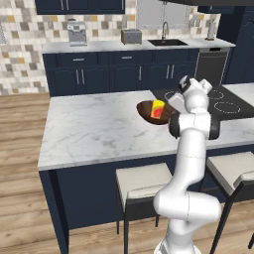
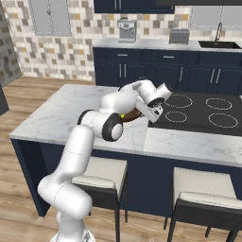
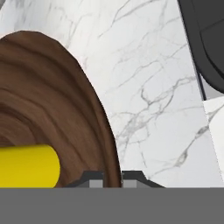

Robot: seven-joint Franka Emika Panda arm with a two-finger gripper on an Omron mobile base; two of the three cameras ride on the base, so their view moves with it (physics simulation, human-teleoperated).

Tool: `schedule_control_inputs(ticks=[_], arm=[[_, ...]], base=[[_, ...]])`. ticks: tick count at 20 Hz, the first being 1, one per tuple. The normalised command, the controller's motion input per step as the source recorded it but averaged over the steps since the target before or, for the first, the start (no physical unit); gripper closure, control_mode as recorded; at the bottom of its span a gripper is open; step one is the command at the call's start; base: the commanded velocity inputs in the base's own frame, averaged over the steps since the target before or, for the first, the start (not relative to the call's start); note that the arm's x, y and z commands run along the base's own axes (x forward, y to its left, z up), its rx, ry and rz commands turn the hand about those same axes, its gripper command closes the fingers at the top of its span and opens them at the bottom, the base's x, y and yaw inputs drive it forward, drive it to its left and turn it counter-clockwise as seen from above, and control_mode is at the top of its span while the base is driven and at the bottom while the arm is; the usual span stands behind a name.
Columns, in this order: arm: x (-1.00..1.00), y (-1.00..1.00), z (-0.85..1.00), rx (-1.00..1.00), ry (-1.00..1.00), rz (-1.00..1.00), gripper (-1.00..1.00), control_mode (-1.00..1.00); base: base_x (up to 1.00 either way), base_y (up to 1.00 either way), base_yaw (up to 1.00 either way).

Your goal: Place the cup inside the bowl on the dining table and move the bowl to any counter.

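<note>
— Which way does the cup [image 1: 157,109] point?

— It lies tilted inside the bowl [image 1: 151,112]. In the left base view its long axis leans, yellow top end up and away from the bowl's floor, red mark on the side turned toward the camera. In my hand view the cup [image 3: 28,166] lies across the picture, one rounded end aimed at the bowl's rim.

— And the bowl?

— Wide, shallow, dark brown wood with grain rings. It sits tipped over the dining table [image 1: 94,126], its open face turned toward the left base camera, beside the black cooktop [image 1: 223,101].

— Your claw?

— My claw [image 3: 112,178] is clamped on the bowl's rim: in the hand view the two dark fingertips [image 3: 92,178] stand either side of the brown edge [image 3: 111,148].

— What does each view add?

— The left base view gives the cup's red mark and the bowl's inside. The right base view has my own arm over most of the bowl [image 2: 132,115], leaving a brown sliver with a touch of yellow, but it shows the cooktop rings [image 2: 198,109] plainly. The hand view alone shows the rim between my fingertips, with the marble worktop [image 3: 148,87] beyond the bowl.

— The counter?

— The counter [image 1: 99,46] runs well behind the bowl, under the mosaic tiles, carrying a sink [image 1: 167,42].
</note>
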Motion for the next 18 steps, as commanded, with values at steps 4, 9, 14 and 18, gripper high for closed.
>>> schedule_control_inputs(ticks=[4, 9, 14, 18], arm=[[-0.47, 0.0, 0.36, 0.0, -0.08, 0.0, 1.0, -1.0], [-0.5, 0.02, 0.34, 0.0, -0.1, 0.0, 1.0, -1.0], [-0.52, 0.06, 0.33, 0.0, -0.06, 0.0, 1.0, -1.0], [-0.52, 0.03, 0.25, 0.0, -0.03, 0.0, 1.0, -1.0]], base=[[0.0, 0.0, 0.0], [0.0, 0.0, 0.0], [0.0, 0.0, 0.0], [0.0, 0.0, 0.0]])
